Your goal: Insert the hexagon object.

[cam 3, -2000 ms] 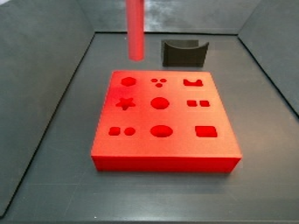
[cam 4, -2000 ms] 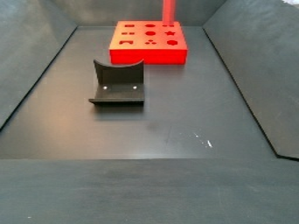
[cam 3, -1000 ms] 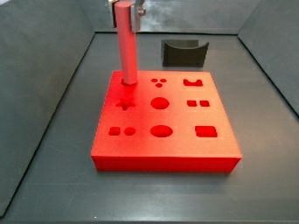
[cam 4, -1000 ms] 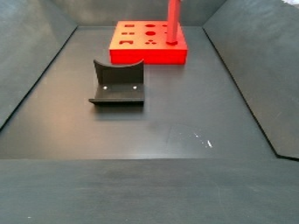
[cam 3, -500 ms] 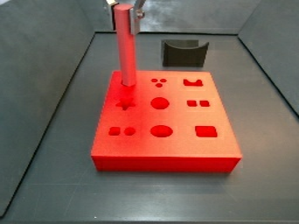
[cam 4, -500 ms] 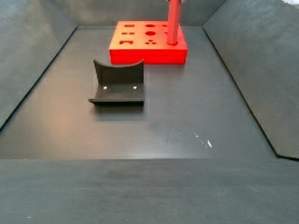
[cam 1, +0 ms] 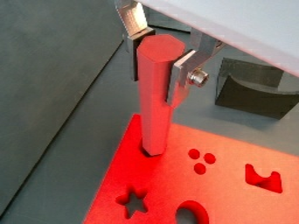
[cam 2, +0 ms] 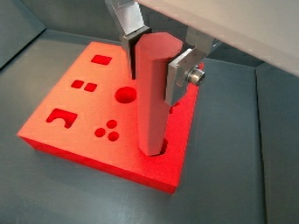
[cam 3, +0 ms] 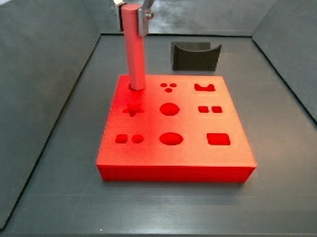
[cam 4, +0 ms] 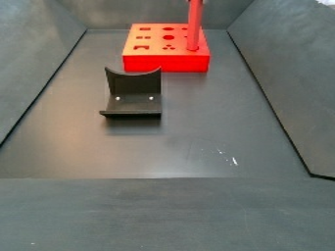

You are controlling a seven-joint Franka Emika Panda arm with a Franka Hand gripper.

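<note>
The hexagon object (cam 3: 132, 51) is a slim pinkish rod standing upright, its lower end in a hole at a corner of the red block (cam 3: 173, 148). It shows in both wrist views (cam 1: 155, 96) (cam 2: 156, 96) and in a side view (cam 4: 195, 25). My gripper (cam 1: 158, 57) is shut on the rod's top, a silver finger on each side; it also shows in a wrist view (cam 2: 155, 59). In a side view only its lowest part (cam 3: 136, 9) shows at the rod's top.
The red block (cam 4: 165, 47) has several shaped holes: star, circles, squares, small dots. A dark grey curved holder (cam 3: 195, 56) stands beyond the block, also in a side view (cam 4: 131, 93). Grey walls enclose the dark floor.
Two seconds ago the rod hung above the block's far edge. It has since come down into the corner hole. Nothing has moved in the last second.
</note>
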